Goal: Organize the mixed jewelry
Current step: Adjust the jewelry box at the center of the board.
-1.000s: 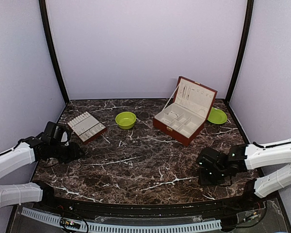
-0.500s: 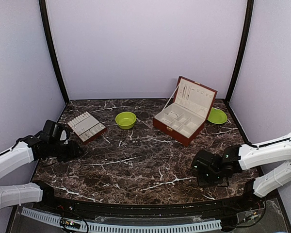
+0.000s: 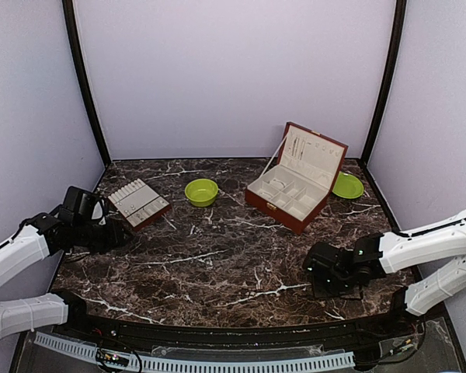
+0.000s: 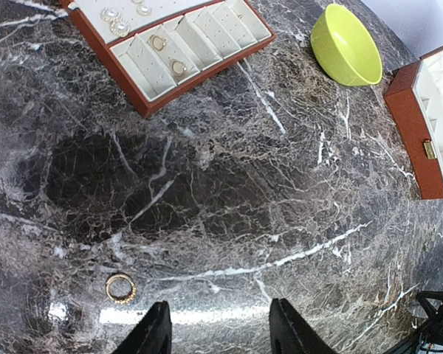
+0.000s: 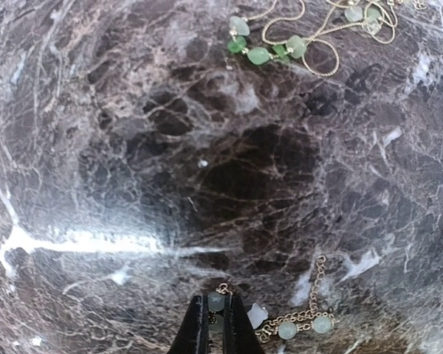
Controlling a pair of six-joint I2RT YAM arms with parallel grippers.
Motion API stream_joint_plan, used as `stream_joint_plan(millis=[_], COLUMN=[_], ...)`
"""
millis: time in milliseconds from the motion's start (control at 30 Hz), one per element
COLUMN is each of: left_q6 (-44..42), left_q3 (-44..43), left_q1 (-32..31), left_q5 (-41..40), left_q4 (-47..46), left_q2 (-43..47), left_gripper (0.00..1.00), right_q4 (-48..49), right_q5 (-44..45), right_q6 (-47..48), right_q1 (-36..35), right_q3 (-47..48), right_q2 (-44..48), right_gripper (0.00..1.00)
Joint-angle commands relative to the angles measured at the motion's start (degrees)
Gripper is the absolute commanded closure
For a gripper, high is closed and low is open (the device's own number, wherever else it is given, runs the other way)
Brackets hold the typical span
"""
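The right gripper (image 5: 215, 313) is pressing its fingers together on a pale bead at one end of a beaded chain (image 5: 295, 324). The rest of the chain is trailing flat on the marble table (image 3: 217, 264). Taking it by an end bead looks deliberate: a bead gives the narrow tips something solid to bite, where the fine links alone would probably slip. This pinch is happening well to the near side of the open box (image 3: 291, 198), toward its right. A second chain (image 5: 280, 50) with greener beads is lying loose on the stone a little farther from the gripper, untouched.

The left gripper (image 4: 218, 328) is hanging low with its fingers apart and nothing between them, far to the left of the open box. A gold ring (image 4: 120, 287) is lying on the table just outside its left finger, not inside the gap. So the fingers are probably standing ready for that ring and need to shift sideways first.

The ring tray (image 4: 170, 51) is sitting left of the open box, with several rings resting in its cream slots, which suggests where the loose ring belongs. The lime-green bowl (image 4: 347, 44) is standing between the tray and the box. The box's lid is leaning back, leaving its compartments open to take the chains.
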State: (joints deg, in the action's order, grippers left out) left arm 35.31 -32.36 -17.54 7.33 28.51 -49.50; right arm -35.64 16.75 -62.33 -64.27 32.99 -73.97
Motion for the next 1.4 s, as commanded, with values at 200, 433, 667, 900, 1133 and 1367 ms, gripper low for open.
stream_joint_plan(millis=[200,433,667,900,1133,1367], left_q6=[-10.49,-16.98,-21.42,-26.86,-27.58,-27.0], left_q3=[-10.63,-17.2,-17.57,-17.04,-9.33,-9.75], left_q1=[0.0,4.56,12.01,12.78,12.79,12.79], left_q5=[-0.98,3.88,6.88,-5.78,-15.2,-15.55], left_q4=[3.5,2.23,-2.49,-3.93,-5.27,-4.62], left_q2=[-2.01,-8.76,-11.01,-7.67,4.25,4.05], left_gripper=[0.5,0.5,0.5,0.45,0.32,0.27], right_q4=[7.42,10.94,17.02,20.78,19.55,17.29], right_q5=[3.76,3.15,0.47,-2.59,-1.61,0.59], right_q6=[2.46,6.06,6.86,6.27,3.86,5.38], right_q1=[3.27,6.48,8.29,9.29,9.51,10.08], right_q3=[1.62,3.65,3.5,3.19,2.79,5.78], right_q2=[-2.34,-2.72,-2.07,0.62,6.56,10.11], right_gripper=[1.0,1.0,1.0,1.0,1.0,1.0])
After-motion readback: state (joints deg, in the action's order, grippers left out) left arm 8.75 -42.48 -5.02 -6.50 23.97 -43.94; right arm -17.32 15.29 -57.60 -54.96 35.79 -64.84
